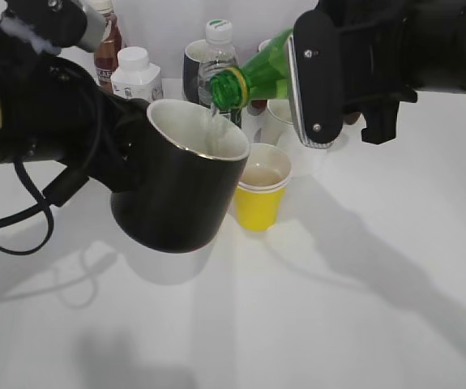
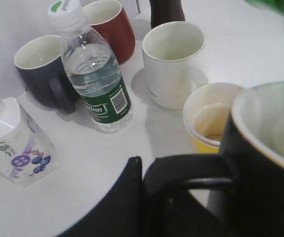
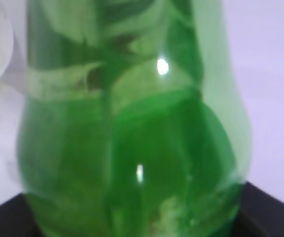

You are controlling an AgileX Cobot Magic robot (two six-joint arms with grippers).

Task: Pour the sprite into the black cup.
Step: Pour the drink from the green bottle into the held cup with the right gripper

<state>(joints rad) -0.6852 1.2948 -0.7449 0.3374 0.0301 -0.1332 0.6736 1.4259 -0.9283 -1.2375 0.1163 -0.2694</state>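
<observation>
The right claw [image 1: 318,81] is clamped on the sprite [image 1: 253,77], tipped so its open mouth hangs just over the black cup [image 1: 180,182] and a thin stream falls inside. The left claw [image 2: 146,197] grips the cup's handle, holding it raised and tilted toward the bottle, above the surface [image 1: 362,284] near its far edge, beside a yellow paper cup [image 1: 261,190].

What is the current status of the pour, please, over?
Left gripper shut on black cup, held off the table, tilted. Right gripper shut on sprite, mouth over the rim, liquid streaming in. Yellow cup just beside; nothing blocking.
</observation>
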